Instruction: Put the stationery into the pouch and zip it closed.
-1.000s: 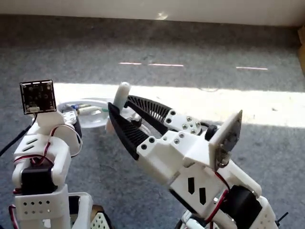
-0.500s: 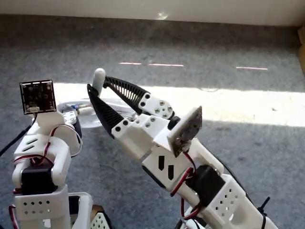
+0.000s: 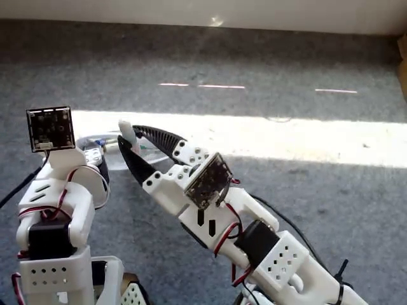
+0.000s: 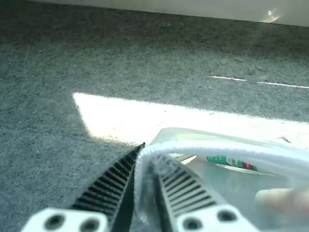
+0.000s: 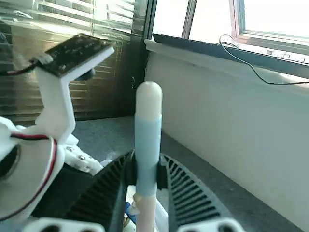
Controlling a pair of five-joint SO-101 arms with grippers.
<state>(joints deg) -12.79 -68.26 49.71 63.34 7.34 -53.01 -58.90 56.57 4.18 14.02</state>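
A clear pouch with a white zip rim lies on the grey carpet, and a green-and-red labelled item shows inside it. My left gripper is shut on the pouch's white rim at its near end. In the high view the pouch shows between the two arms, partly hidden by them. My right gripper is shut on a light-blue and white pen, held tip-up just above the pouch. In the right wrist view the pen stands upright between the jaws of the right gripper.
The left arm with its camera board stands close beside the right gripper; the board looms near the pen. Grey carpet stretches beyond, crossed by a sunlit band. A wall and window are behind.
My right gripper has carried the pen to the left, first rising, then dropping to just above the pouch. The left arm has stayed still.
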